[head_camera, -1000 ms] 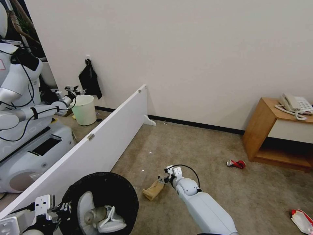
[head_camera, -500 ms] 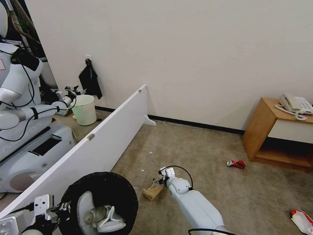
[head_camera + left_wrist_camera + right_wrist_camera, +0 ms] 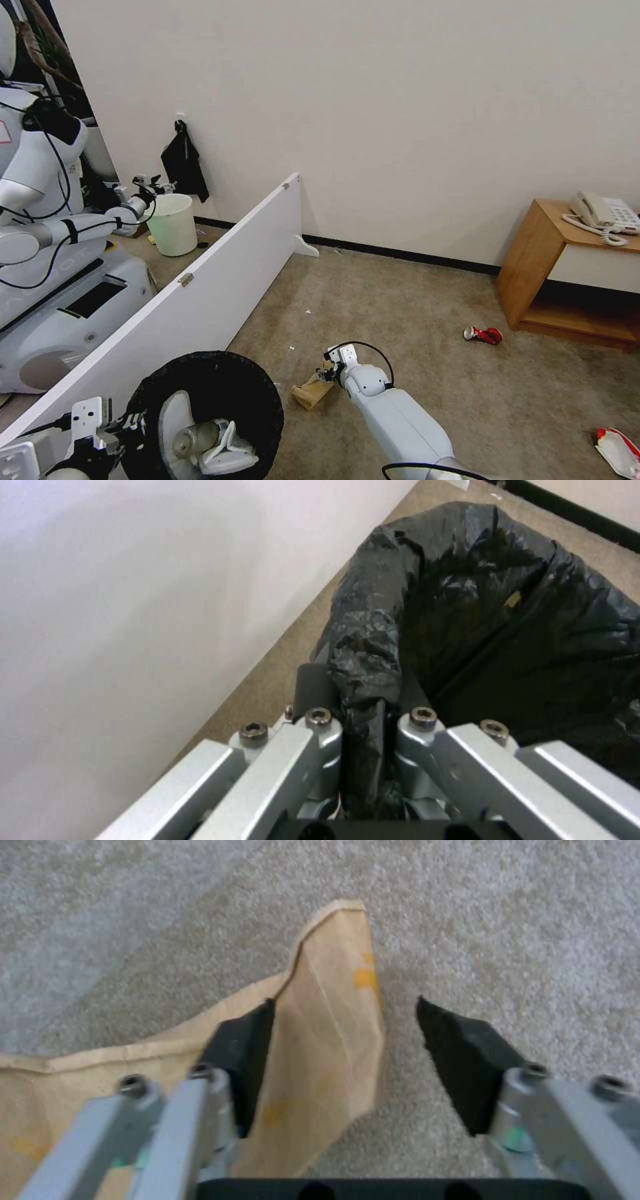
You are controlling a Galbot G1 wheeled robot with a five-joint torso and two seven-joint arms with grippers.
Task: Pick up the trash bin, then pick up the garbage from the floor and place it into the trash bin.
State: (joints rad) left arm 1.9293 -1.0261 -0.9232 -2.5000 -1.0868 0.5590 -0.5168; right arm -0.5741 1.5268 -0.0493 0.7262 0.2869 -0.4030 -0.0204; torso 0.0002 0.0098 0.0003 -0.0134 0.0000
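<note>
Paper bag [image 3: 320,1040] lies on carpet [image 3: 413,300], lower centre, a raised fold between right gripper's [image 3: 347,1065] spread pads. Left gripper [image 3: 363,730] clamps bin [image 3: 207,413] rim, lower left.

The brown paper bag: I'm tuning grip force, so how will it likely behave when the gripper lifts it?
The brown paper bag looks thin and creased, so it will probably crumple between the open right gripper pads. It lies flattened on the floor, seemingly empty and probably light. One raised fold stands between the pads; the rest may dangle.
</note>
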